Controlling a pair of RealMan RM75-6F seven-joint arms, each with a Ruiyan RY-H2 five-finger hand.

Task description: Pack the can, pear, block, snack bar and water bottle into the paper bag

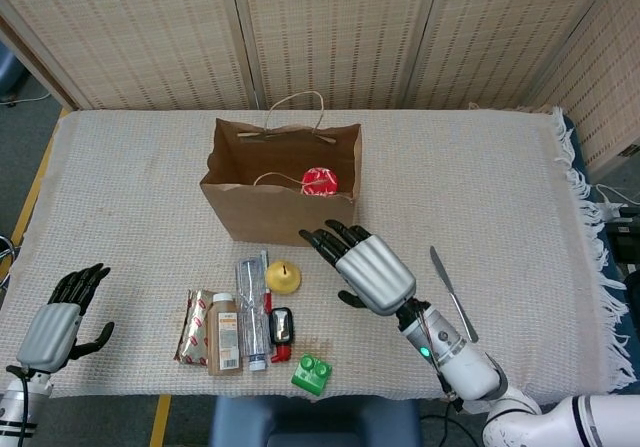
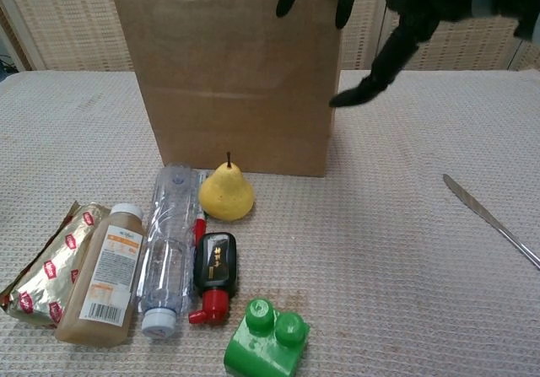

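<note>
Already the can (image 1: 319,180) lies inside the paper bag (image 1: 250,212), its red end showing just beyond the fingertips of the right hand (image 1: 365,267), which hovers above the desk (image 1: 520,207) with fingers spread and nothing in them. The left hand (image 1: 55,317) hangs far off to the other side, also spread and empty.

Just ahead of the right hand's fingertips, and lower on the cloth, sits the pear (image 1: 283,277). To its left lie the water bottle (image 1: 252,312), a brown drink bottle (image 1: 224,333) and the foil-wrapped snack bar (image 1: 194,325), side by side and touching. The green block (image 1: 311,373) rests nearer the desk's front edge, beside a small black-and-red item (image 1: 281,328).

Crowding looks like the likely trouble: reaching for the water bottle could drag the brown bottle along, since the two press together. The pear is round and may roll if nudged. A careless sweep could also tip the bag. A knife (image 1: 452,294) lies close behind the right hand.
</note>
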